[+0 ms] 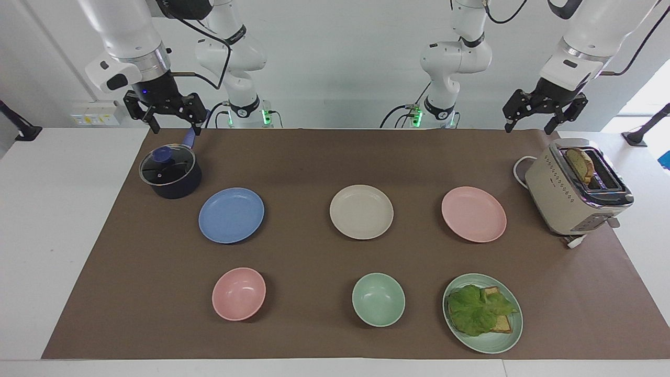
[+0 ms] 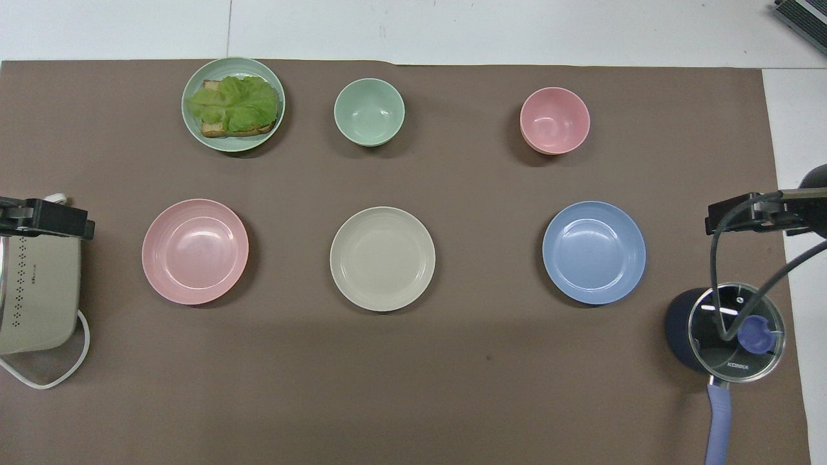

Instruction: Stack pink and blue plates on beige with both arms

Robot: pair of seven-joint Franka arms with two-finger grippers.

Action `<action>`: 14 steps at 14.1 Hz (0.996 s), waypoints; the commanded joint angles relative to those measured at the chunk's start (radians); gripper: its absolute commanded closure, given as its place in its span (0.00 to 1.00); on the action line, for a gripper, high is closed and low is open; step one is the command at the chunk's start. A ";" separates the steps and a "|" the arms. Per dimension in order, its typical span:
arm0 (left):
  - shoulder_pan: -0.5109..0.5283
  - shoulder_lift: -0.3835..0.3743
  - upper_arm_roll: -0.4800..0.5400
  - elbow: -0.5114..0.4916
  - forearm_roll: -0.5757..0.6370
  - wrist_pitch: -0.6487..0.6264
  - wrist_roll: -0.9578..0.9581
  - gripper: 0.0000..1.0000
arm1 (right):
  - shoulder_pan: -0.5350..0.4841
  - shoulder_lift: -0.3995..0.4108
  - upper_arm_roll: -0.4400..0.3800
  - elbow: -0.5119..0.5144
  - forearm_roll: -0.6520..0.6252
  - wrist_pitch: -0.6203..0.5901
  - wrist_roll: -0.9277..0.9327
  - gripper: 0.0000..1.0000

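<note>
Beige plate (image 1: 361,212): lies flat mid-mat, bare, nothing stacked on it.
Pink plate (image 1: 473,214): flat on the mat beside the beige plate, toward the left arm's end; apart from it, bare.
Blue plate (image 1: 231,215): flat on the mat beside the beige plate, toward the right arm's end; apart from it, bare. The three plates form one row.
Left gripper (image 1: 528,126): up in the air over the mat's edge near the toaster; fingers spread, holding nothing.
Right gripper (image 1: 174,128): up in the air near the saucepan; fingers spread, holding nothing.
Toaster (image 1: 577,189): cream, at the left arm's end, just past the pink plate; a slice of bread stands in one slot; white cord looped beside it.
Saucepan (image 1: 170,173): dark blue with glass lid and blue knob, at the right arm's end, nearer the robots than the blue plate; handle points toward the robots.
Pink bowl (image 1: 238,294): farther from the robots than the blue plate.
Green bowl (image 1: 378,299): farther from the robots than the beige plate.
Green plate (image 1: 482,312): farther from the robots than the pink plate; carries lettuce on toast.
Mat (image 1: 314,157): brown, under everything listed.
</note>
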 commanded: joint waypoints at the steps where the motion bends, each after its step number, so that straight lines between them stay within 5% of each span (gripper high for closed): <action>1: 0.009 0.001 -0.001 -0.100 0.000 0.108 0.001 0.00 | -0.009 0.009 0.005 0.012 0.001 0.005 0.014 0.00; 10: 0.127 0.173 0.001 -0.407 0.000 0.575 0.033 0.00 | -0.009 0.009 0.005 0.012 0.001 0.005 0.012 0.00; 14: 0.149 0.185 -0.001 -0.539 0.000 0.733 0.062 0.00 | -0.009 0.007 0.005 0.009 0.001 0.005 0.015 0.00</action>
